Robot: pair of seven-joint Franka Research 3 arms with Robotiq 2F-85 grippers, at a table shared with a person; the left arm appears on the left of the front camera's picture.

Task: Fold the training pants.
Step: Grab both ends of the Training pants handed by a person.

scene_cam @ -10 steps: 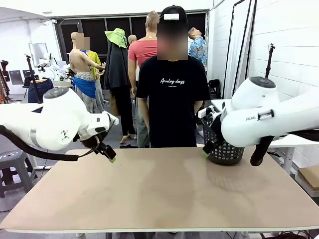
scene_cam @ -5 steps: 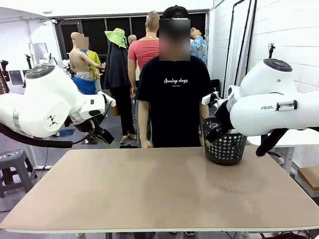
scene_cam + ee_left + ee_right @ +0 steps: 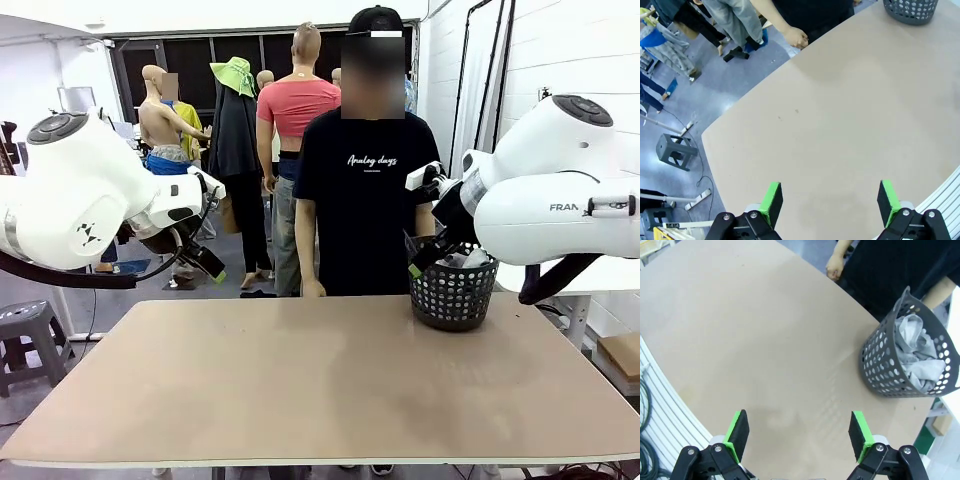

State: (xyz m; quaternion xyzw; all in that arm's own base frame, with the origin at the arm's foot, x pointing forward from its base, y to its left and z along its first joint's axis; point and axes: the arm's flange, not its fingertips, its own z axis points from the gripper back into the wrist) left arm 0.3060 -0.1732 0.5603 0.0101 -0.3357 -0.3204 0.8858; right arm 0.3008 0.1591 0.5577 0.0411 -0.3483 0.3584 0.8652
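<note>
The light grey training pants (image 3: pixel 916 351) lie crumpled inside the black mesh basket (image 3: pixel 885 365), which stands at the table's far right (image 3: pixel 452 295); a bit of grey cloth (image 3: pixel 470 260) peeks over its rim. My left gripper (image 3: pixel 205 262) hangs raised over the table's far left corner, open with nothing between its green pads (image 3: pixel 771 197). Beside the basket, my right gripper (image 3: pixel 422 258) is lifted and open too, its pads (image 3: pixel 860 430) spread over bare tabletop. A person's hand (image 3: pixel 834 265) hangs at the far table edge, left of the basket.
The person in a black T-shirt (image 3: pixel 365 190) stands behind the table's far edge, shifted toward the basket. The brown tabletop (image 3: pixel 320 380) stretches bare between the arms. A grey stool (image 3: pixel 25 330) stands on the floor off the table's left side.
Both arms have risen away from the tabletop. The person has stepped to the right, toward the basket. Both grippers stayed open.
</note>
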